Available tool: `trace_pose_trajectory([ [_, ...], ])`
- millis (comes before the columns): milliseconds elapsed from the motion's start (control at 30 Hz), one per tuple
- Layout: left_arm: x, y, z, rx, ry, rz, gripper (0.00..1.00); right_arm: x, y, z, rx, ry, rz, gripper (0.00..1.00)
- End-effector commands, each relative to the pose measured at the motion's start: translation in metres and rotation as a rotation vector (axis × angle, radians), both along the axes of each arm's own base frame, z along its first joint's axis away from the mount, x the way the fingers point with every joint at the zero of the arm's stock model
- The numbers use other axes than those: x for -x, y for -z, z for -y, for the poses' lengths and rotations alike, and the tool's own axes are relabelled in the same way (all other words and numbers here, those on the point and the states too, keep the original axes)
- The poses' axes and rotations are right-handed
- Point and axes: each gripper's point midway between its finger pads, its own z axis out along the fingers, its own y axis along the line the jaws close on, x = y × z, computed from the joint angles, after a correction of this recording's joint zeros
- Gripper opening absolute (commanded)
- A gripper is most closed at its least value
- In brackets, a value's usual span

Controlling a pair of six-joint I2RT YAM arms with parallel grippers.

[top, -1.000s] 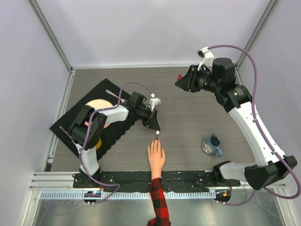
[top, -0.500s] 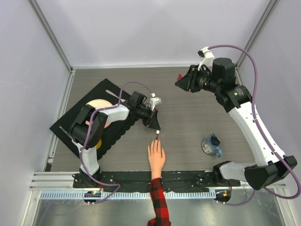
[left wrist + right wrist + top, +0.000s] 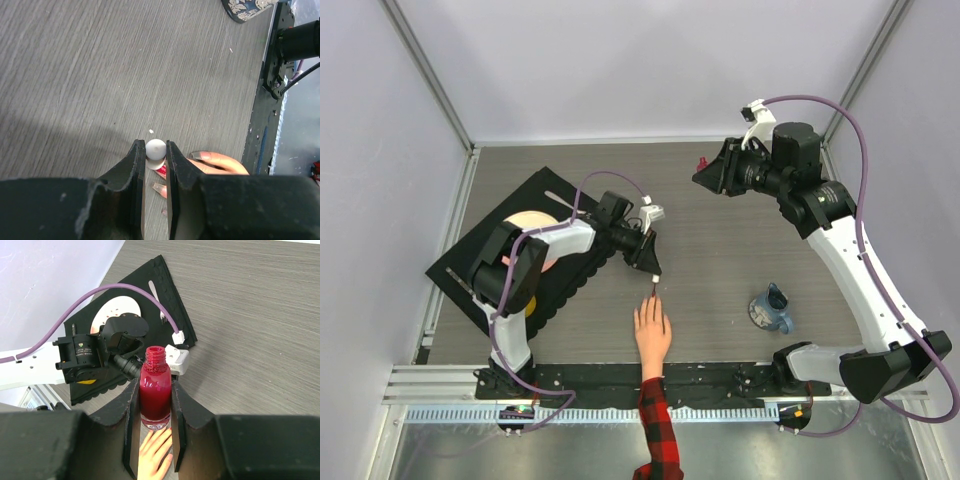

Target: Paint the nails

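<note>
A pale hand (image 3: 651,335) with a red-and-black plaid sleeve lies flat near the table's front edge, fingers pointing away. My left gripper (image 3: 651,266) is shut on the white brush cap (image 3: 155,148), and the brush tip sits at the fingertips. In the left wrist view one nail (image 3: 160,170) under the cap is red and the nail beside it (image 3: 159,189) is skin-coloured. My right gripper (image 3: 705,175) is shut on the open red polish bottle (image 3: 154,390), held upright high above the table's back right.
A black mat (image 3: 480,262) with a pale plate (image 3: 525,222) and a fork (image 3: 560,197) lies at the left under my left arm. A blue mug (image 3: 772,310) stands at the right front. The black base rail (image 3: 720,378) runs along the front edge.
My left wrist has shifted very slightly while the brush tip stays at the fingertips. The right arm and the hand have not moved.
</note>
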Motion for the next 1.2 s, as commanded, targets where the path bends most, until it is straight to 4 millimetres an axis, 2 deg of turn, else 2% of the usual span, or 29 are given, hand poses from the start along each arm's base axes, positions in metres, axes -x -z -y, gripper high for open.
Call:
trace_pose_trajectory([
  [0, 0.003, -0.036, 0.003, 0.052, 0.017, 0.063, 0.00, 0.001, -0.026, -0.001, -0.038, -0.007, 0.065, 0.01],
  [100, 0.009, -0.043, -0.003, 0.047, 0.006, 0.081, 0.00, 0.001, -0.025, -0.001, -0.044, -0.007, 0.064, 0.01],
  [267, 0.016, -0.044, -0.007, 0.038, -0.001, 0.064, 0.00, 0.002, -0.024, -0.004, -0.057, -0.017, 0.061, 0.01],
  [467, 0.022, -0.032, -0.005, 0.048, 0.019, -0.001, 0.00, 0.003, -0.025, -0.005, -0.065, -0.024, 0.056, 0.01],
  [733, 0.013, -0.027, 0.002, 0.067, 0.008, 0.006, 0.00, 0.004, -0.025, -0.005, -0.072, -0.023, 0.050, 0.01],
  [1167, 0.006, -0.021, -0.001, 0.063, 0.000, 0.005, 0.00, 0.003, -0.025, -0.006, -0.072, -0.026, 0.048, 0.01],
])
